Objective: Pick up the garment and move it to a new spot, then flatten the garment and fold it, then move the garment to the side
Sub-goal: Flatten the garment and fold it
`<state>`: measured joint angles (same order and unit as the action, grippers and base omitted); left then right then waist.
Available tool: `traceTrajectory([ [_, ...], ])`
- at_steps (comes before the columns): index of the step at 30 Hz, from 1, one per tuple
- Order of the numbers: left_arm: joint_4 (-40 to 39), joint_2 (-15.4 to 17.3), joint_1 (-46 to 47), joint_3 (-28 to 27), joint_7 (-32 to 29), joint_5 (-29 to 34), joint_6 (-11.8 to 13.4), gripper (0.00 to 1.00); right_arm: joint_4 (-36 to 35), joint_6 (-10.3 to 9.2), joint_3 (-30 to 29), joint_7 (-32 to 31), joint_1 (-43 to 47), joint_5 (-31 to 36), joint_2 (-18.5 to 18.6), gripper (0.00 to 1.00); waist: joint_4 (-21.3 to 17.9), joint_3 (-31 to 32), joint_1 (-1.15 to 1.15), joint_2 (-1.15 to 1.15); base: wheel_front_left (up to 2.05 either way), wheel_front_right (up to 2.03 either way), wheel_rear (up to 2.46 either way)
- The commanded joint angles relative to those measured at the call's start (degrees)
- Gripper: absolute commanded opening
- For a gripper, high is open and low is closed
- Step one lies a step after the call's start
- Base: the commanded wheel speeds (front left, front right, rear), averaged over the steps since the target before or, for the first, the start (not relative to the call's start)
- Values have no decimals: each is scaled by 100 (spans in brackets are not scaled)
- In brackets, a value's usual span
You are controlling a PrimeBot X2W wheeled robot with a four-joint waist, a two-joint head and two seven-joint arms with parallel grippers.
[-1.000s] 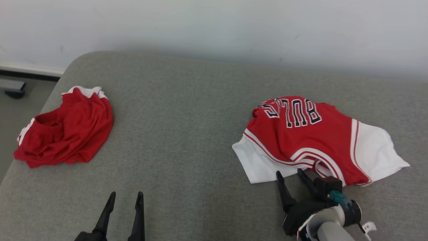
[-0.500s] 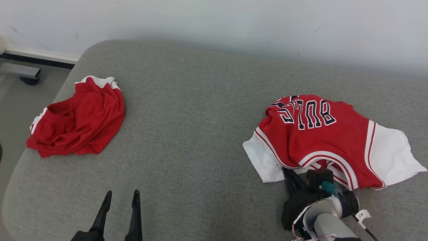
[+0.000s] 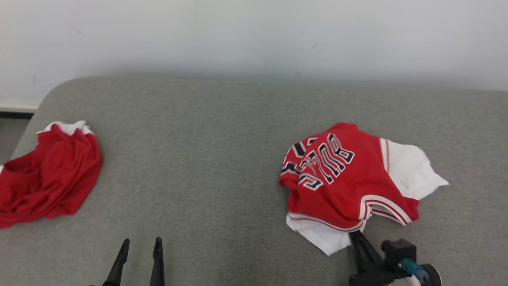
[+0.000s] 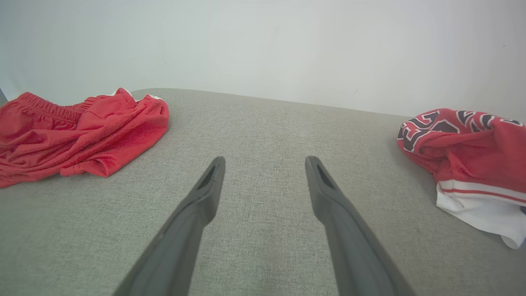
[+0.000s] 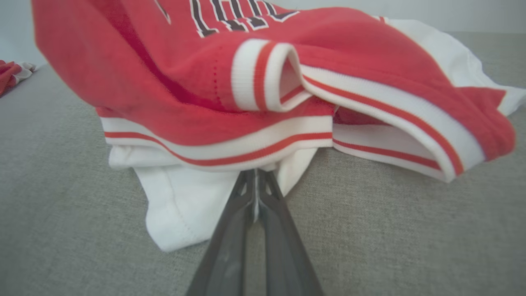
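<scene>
Grey fabric-topped desk [image 3: 222, 159] against a pale wall [image 3: 254, 35]. The bunched red-and-white jersey [image 3: 337, 178] lies at 4 o'clock, with the right pincer [image 5: 254, 176] clamped tight on its white lower edge. The left pincer [image 3: 141, 242] stands fully spread and empty at 7 o'clock. Risk: so thin a pinch may slip on lifting, or the dragged cloth may bunch further. Red shorts [image 3: 47, 174] occupy 9 o'clock near the rounded desk edge; the centre offers open room.
</scene>
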<state>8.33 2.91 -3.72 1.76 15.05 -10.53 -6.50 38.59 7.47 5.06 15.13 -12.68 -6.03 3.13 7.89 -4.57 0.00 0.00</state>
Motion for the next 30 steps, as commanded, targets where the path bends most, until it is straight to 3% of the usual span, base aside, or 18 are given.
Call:
traceTrajectory([
  [1, -14, -4, -75, 10, 20, 4, -4, 100, -212, 3, -86, 3, 236, 25, 31, 0, -497, 151, 0, 0, 0, 0, 0],
  [5, -2, -4, -51, 34, 20, 30, -27, 100, -541, 3, -354, 2, 564, 12, 228, 0, -779, 184, 0, 0, 0, 0, 0],
  [14, 24, -4, 25, 42, 20, 16, -40, 100, -556, 3, -817, 1, 806, -133, 570, 0, -972, 186, 0, 0, 0, 0, 0],
  [15, 30, -4, 17, 47, 20, 5, -43, 100, -589, 3, -814, 1, 801, -175, 562, 43, -978, 189, 0, 0, 0, 0, 0],
  [16, 37, -4, 3, 52, 20, -10, -46, 100, -633, 3, -800, 1, 796, -203, 538, 100, -981, 192, 0, 0, 0, 0, 0],
  [30, 51, -4, -189, -66, 20, -10, -62, 100, -2185, 3, -1150, 2, 1474, -318, 593, 100, -1043, 282, 0, 0, 0, 0, 0],
])
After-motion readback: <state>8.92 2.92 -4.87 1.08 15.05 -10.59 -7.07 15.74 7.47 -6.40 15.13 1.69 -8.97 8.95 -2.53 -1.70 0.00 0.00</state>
